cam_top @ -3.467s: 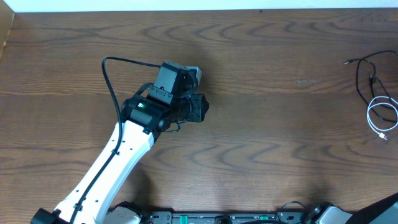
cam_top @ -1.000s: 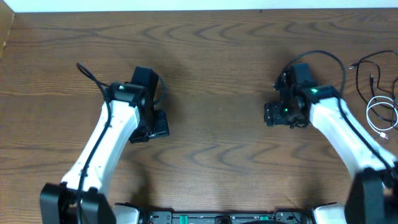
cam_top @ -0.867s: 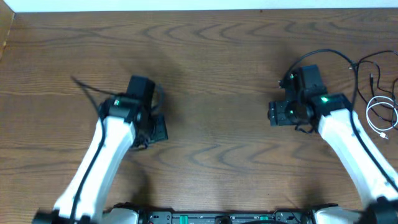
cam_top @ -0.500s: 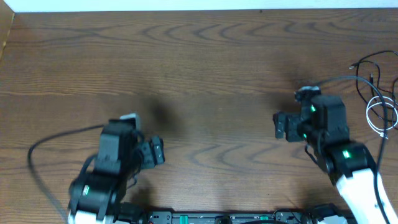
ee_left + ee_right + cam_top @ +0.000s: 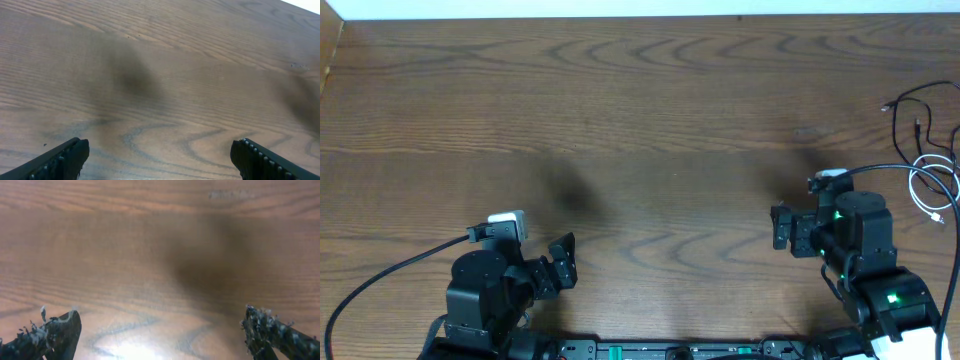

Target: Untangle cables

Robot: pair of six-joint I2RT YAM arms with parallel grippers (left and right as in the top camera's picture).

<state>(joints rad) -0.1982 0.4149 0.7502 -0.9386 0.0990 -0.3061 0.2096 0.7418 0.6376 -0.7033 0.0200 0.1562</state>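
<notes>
The cables lie at the table's far right edge in the overhead view. The black cable (image 5: 896,125) curls above the white cable (image 5: 914,183), which forms a loop, and the two run into each other near the edge. My right gripper (image 5: 782,228) sits low on the right side, well left of the cables, open and empty (image 5: 160,325). My left gripper (image 5: 560,265) is near the front left, far from them, also open with nothing between its fingers (image 5: 160,152). Neither wrist view shows any cable.
Bare brown wood fills both wrist views. The right arm's own thick black wire (image 5: 880,168) arcs toward the white loop. The left arm's wire (image 5: 390,268) trails off to the front left. A pale wall strip (image 5: 620,8) borders the table's far edge.
The left arm has pulled back from mid-table toward the near edge, and the right arm has come in from beyond the right edge. Their jaws have spread wider. The black cable has shifted into a different shape.
</notes>
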